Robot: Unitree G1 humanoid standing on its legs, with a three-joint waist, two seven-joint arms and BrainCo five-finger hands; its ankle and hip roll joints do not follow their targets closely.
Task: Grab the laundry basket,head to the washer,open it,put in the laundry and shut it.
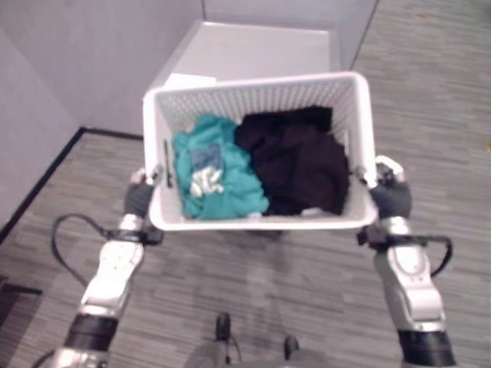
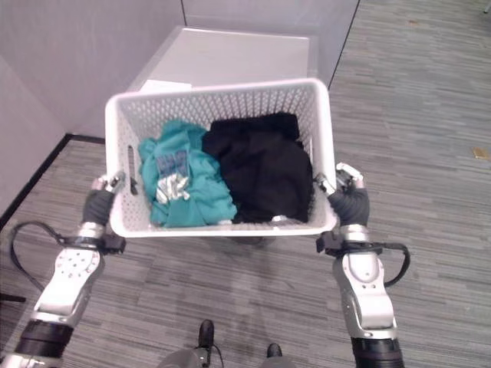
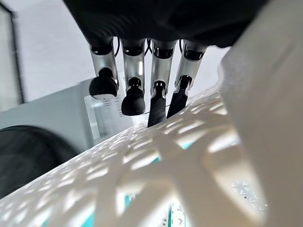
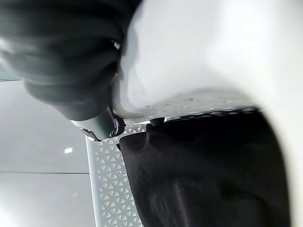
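I hold a white mesh laundry basket (image 1: 261, 83) off the floor between both hands. Inside lie a teal garment (image 1: 219, 176) on the left and a black garment (image 1: 303, 161) on the right. My left hand (image 1: 140, 198) grips the basket's left rim; in the left wrist view its fingers (image 3: 134, 97) curl down onto the mesh wall (image 3: 156, 165). At the right rim is my right hand (image 1: 390, 195), and the right wrist view shows it (image 4: 61, 56) hooked over the rim (image 4: 199, 61) above the black garment (image 4: 203, 175). The white washer (image 1: 253, 50) stands just beyond the basket, its lid shut.
A grey wall (image 1: 69, 61) with a black baseboard runs along the left and meets the washer's corner. Grey striped floor (image 1: 430, 100) spreads to the right and beneath the basket. A small scrap (image 2: 481, 153) lies on the floor at far right.
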